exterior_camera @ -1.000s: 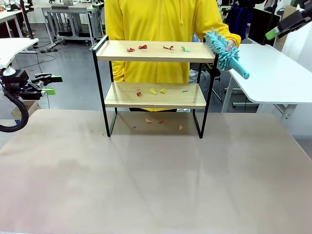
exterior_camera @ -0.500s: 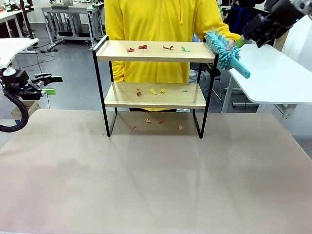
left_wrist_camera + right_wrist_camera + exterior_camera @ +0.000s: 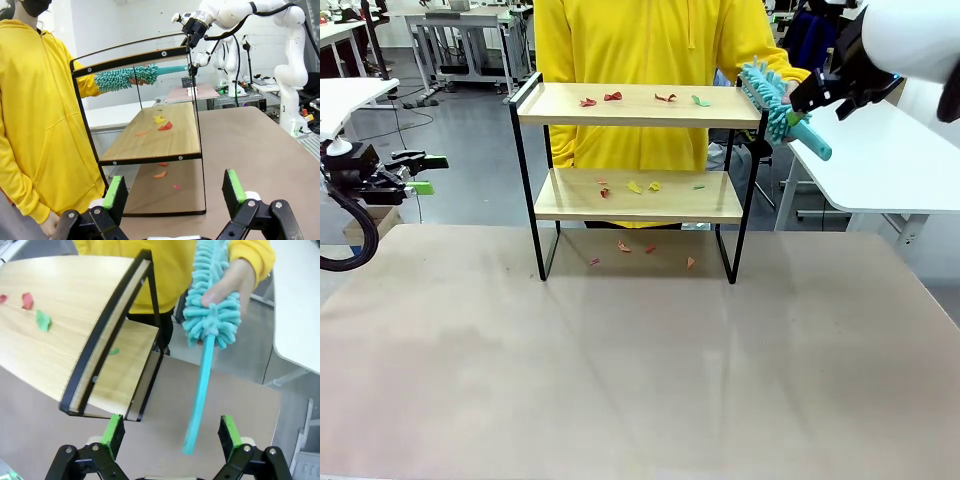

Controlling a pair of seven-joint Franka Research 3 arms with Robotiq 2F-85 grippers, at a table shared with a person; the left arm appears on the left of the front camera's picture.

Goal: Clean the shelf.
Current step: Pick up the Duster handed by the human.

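Now, the shelf point(image 3: 550, 103) stood at the far middle of the tabletop point(image 3: 640, 380), with a person in a yellow hoodie right behind it. Coloured paper scraps point(image 3: 612, 97) lay on its top board, more sat on the lower board, and a few lay on the tabletop underneath.

And the handover was on. The person's hand point(image 3: 227, 285) held the teal duster point(image 3: 810, 140) by its fluffy head, just off the shelf's right end, with the handle slanting down and out towards the robot. The right gripper point(image 3: 172, 435) hung near that handle, jaws wide apart and nothing in them. Seen from its wrist, the handle's free end pointed into the gap between the green pads, a little off centre, and whether it touched either pad could not be told. The left gripper point(image 3: 428, 173) sat well off at the tabletop's left edge, jaws likewise apart and empty.

By my reading, the step in hand was taking the duster. To do it well, the jaws needed the slim handle centred and square across the pads. They should close on bare handle, well below the fluff and clear of the person's fingers. The handle looked smooth enough to twist in a loose pinch, so a firm, centred grip would pay off for sweeping both boards. The shelf's black side rail sat close by and was worth avoiding.
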